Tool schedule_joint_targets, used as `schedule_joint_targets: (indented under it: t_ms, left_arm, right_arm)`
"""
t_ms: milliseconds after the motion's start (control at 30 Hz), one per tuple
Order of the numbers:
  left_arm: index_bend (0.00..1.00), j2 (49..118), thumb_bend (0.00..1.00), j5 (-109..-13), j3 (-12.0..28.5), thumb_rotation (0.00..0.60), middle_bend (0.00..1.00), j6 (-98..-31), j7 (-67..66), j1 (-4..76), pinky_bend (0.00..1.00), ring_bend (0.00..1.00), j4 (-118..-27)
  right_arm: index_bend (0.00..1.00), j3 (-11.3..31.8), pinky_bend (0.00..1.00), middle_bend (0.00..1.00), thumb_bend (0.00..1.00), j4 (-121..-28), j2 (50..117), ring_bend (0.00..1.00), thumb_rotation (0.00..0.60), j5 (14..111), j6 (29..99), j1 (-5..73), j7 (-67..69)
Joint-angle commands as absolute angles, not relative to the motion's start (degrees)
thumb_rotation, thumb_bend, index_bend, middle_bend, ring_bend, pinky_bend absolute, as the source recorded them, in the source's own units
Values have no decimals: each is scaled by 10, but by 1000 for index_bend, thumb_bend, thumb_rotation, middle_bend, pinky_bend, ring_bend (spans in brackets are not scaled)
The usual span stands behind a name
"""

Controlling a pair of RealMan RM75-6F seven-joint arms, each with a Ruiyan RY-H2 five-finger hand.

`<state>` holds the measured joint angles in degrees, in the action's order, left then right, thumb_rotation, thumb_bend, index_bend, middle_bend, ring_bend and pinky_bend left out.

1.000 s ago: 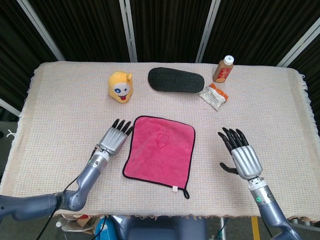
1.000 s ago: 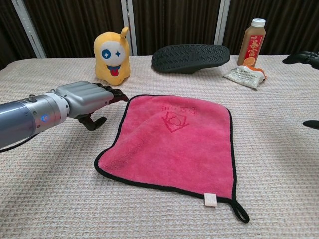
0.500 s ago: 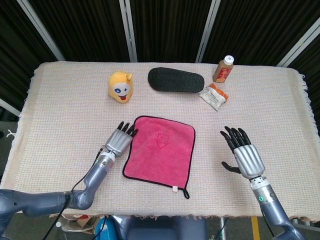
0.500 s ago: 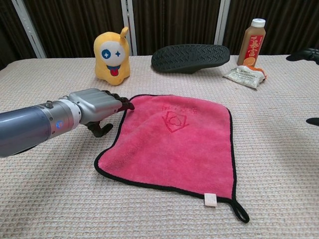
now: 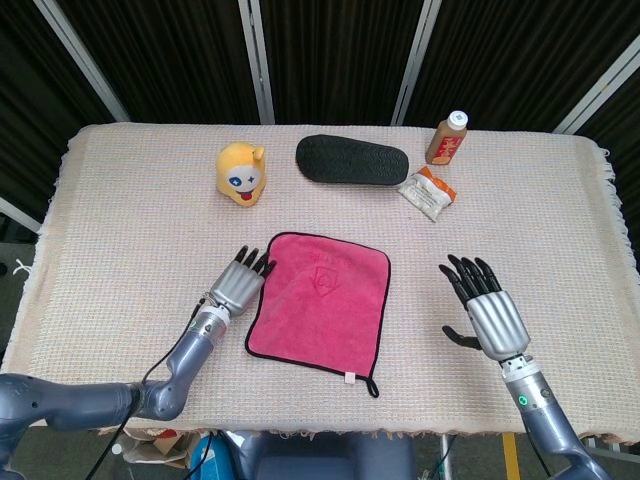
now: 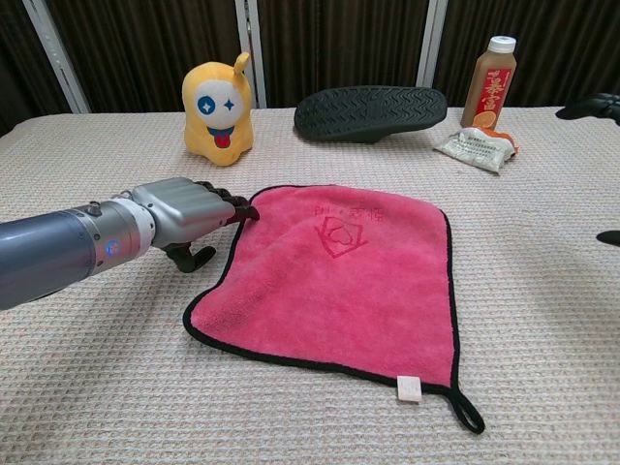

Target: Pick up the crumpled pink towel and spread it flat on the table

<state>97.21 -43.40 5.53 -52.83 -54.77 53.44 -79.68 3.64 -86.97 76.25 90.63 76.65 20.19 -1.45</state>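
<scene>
The pink towel [image 5: 320, 302] [image 6: 337, 274] with a black border lies spread flat in the middle of the table, a small hanging loop at its near right corner. My left hand [image 5: 238, 282] [image 6: 190, 211] is flat and empty beside the towel's left edge, its fingertips at the border. My right hand [image 5: 488, 310] hovers open, palm down, well to the right of the towel and apart from it. In the chest view only dark tips of my right hand [image 6: 608, 236] show at the right edge.
A yellow plush toy [image 5: 242, 173] [image 6: 217, 108] stands at the back left. A black shoe sole [image 5: 351, 159] [image 6: 370, 111] lies behind the towel. An orange-brown bottle [image 5: 447, 137] [image 6: 489, 81] and a snack packet [image 5: 427, 191] [image 6: 476, 146] sit at the back right. The woven tablecloth [image 5: 120, 240] covers the table.
My left hand has slid a little right and nearer, up against the towel's left edge. My right hand rose slightly. The towel has not moved.
</scene>
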Motion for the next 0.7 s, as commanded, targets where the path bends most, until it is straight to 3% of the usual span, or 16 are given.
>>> schedule_joint_targets:
  t_ms: [33, 467, 700]
  left_arm:
    - [0, 970, 643, -433, 52, 600, 0, -530, -546, 536, 0, 0, -795]
    - [0, 970, 643, -429, 38, 600, 0, -532, -534, 537, 0, 0, -779]
    - [0, 977, 643, -504, 48, 600, 0, -543, -460, 530, 0, 0, -774]
  right_arm:
    - [94, 36, 0, 18, 215, -868, 763, 0, 600, 906, 766, 202, -13]
    - [102, 36, 0, 20, 214, -869, 765, 0, 600, 907, 766, 203, -12]
    - [102, 41, 0, 22, 215, -870, 767, 0, 600, 902, 765, 204, -9]
